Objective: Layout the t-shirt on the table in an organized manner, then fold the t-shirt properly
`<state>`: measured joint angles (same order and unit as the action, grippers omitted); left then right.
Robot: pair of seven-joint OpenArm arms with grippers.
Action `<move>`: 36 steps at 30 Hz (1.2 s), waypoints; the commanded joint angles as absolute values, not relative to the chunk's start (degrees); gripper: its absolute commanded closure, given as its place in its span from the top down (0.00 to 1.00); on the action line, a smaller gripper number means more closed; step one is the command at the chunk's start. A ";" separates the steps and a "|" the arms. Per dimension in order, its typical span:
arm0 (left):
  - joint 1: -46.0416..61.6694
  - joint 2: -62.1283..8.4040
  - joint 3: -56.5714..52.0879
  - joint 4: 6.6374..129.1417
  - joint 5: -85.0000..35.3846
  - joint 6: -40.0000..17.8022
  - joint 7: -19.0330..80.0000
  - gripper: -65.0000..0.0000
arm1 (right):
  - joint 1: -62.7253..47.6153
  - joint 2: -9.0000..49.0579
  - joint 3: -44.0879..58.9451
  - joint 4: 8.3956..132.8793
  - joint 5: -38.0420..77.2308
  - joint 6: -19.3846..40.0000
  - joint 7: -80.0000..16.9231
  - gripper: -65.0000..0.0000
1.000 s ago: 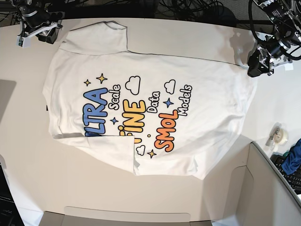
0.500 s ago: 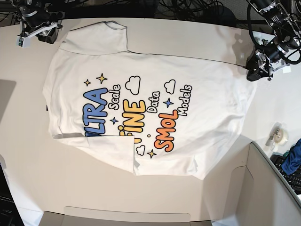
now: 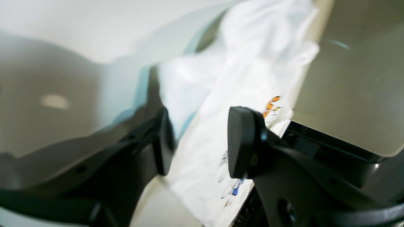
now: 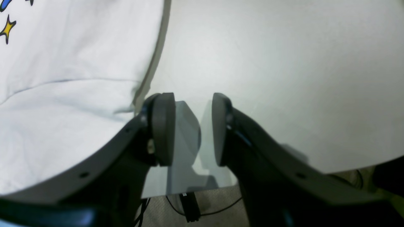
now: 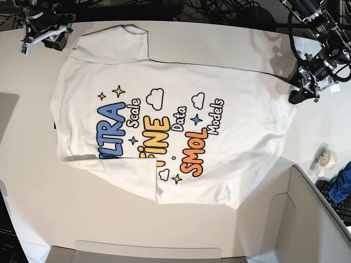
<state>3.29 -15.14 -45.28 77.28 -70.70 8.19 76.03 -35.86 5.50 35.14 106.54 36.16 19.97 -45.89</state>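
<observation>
The white t-shirt [image 5: 164,120] lies spread on the off-white table [image 5: 219,44] with its colourful lettering facing up; one sleeve is folded over near the front and the other points toward the back. My left gripper [image 5: 296,94] hovers at the shirt's right edge. In the left wrist view this gripper [image 3: 200,142] is open, and the blurred t-shirt [image 3: 252,63] shows through the gap between its fingers. My right gripper [image 5: 46,39] sits at the back left corner. In its own view the right gripper [image 4: 193,129] is open over bare table [image 4: 284,63], just beside the t-shirt [image 4: 63,94].
A tape roll [image 5: 327,158] lies right of the shirt. A grey box wall [image 5: 312,219] stands at the front right, with a blue cloth outside it. Cables [image 5: 219,8] run behind the table. The table edge [image 4: 284,167] is close under the right gripper.
My left gripper has slid a little toward the front along the shirt's right edge. The right arm and the shirt have not moved.
</observation>
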 commanded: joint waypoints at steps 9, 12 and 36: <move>1.19 -16.40 -45.58 78.20 -74.68 11.38 76.97 0.41 | -36.26 5.85 35.56 107.21 36.26 20.18 -45.93 0.31; 1.63 -16.48 -45.14 78.20 -74.68 11.30 75.12 0.41 | -36.26 5.85 35.56 107.12 36.26 20.18 -45.93 0.31; 3.74 -16.66 -44.88 78.11 -74.68 11.12 75.38 0.01 | -34.51 6.20 35.38 107.38 47.52 20.18 -45.93 0.32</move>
<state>3.84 -15.59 -44.75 77.28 -70.74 8.45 73.47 -34.44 5.52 35.18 106.41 46.85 19.92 -46.89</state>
